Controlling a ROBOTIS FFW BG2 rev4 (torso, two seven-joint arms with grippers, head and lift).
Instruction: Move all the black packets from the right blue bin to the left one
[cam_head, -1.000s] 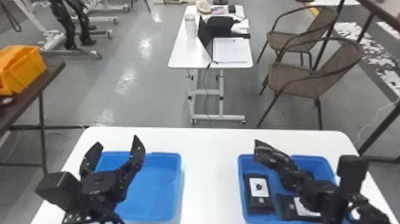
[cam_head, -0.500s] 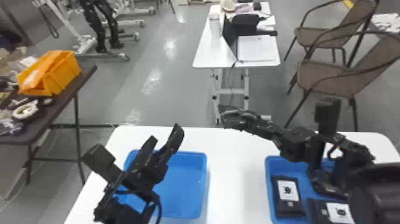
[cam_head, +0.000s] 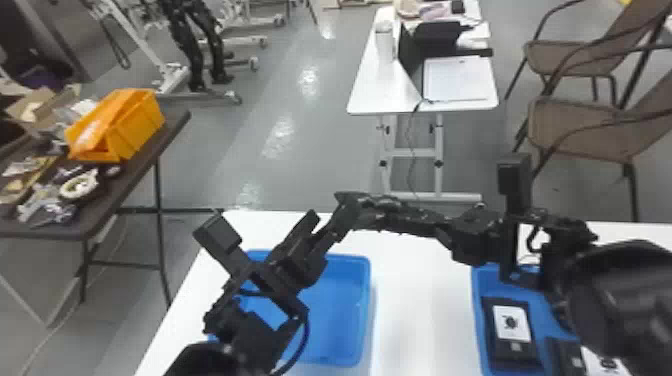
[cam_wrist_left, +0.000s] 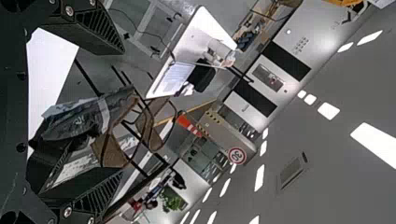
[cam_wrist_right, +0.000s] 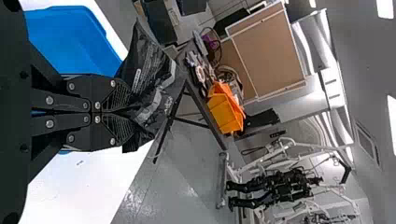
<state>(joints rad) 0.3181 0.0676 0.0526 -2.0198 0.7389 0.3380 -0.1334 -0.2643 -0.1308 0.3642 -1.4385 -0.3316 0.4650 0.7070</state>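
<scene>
"State of the jaws?"

"Right gripper (cam_head: 447, 230): jaws together, clamped on one end of a black packet (cam_head: 395, 212). Left gripper (cam_head: 329, 215): jaws apart, with part of that packet showing in the space between them in the left wrist view. Whether it touches either left finger, I cannot tell."

"Location of the held packet?"

"Raised above the white table (cam_head: 415, 295), reaching from the right gripper across to the left gripper. In the right wrist view it is creased and carries a pale strip."

"The bins?"

"Left blue bin (cam_head: 366, 310): on the table, beneath the left gripper. Right blue bin (cam_head: 476, 300): on the same table, well apart from the left one, partly hidden by the right arm. Inside, at its left side, one packet with a white label (cam_head: 512, 327); just right of it, a second labelled packet (cam_head: 570, 357), partly covered by the arm."

"Surroundings?"

"Far side: a white desk (cam_head: 370, 95) bearing a white cup (cam_head: 384, 42). Far right: two brown chairs (cam_head: 580, 127). Left: a dark table (cam_head: 135, 180) bearing an orange crate (cam_head: 135, 125)."
</scene>
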